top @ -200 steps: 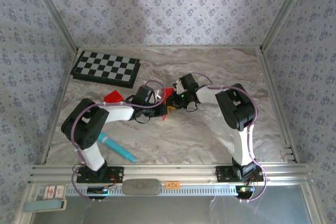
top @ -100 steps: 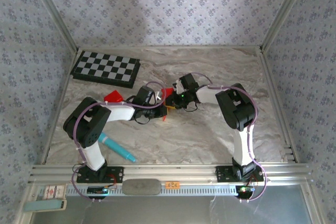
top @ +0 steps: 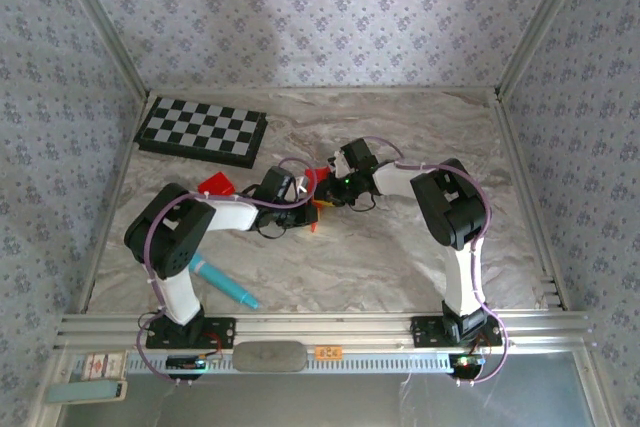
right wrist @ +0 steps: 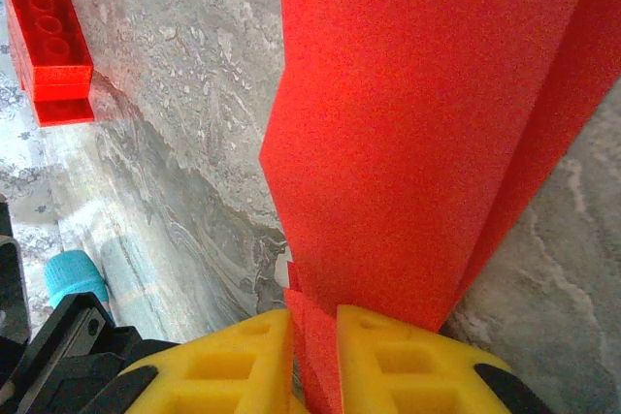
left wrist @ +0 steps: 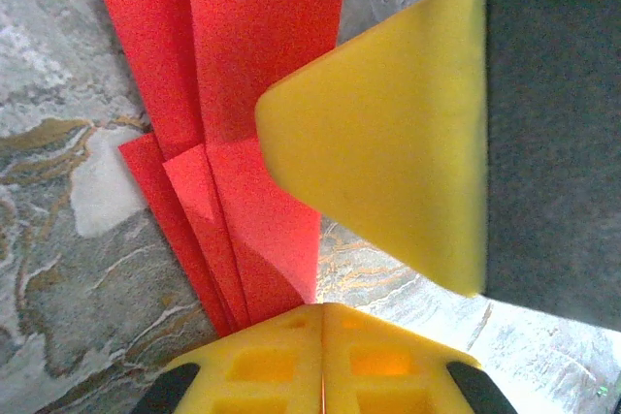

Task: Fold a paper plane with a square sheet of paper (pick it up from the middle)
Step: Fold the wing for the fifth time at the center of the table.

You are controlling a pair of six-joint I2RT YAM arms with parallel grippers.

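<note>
Our left gripper [left wrist: 323, 312] is clenched on the plane [left wrist: 257, 55] at mid-table; our right gripper [right wrist: 312, 322] is part open around it just beside. We judge the crease needs even pressure, with both pinches aligned, so the thin paper does not tear. The board [top: 201, 132], red block [right wrist: 49, 46] and pen [top: 225, 283] lie leftward, apart from the plane, blocking nothing.

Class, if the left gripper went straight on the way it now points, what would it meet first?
Probably the paper, lying right ahead of the left gripper. A yellow finger of the right gripper stands close on the right, but how near is unclear.
</note>
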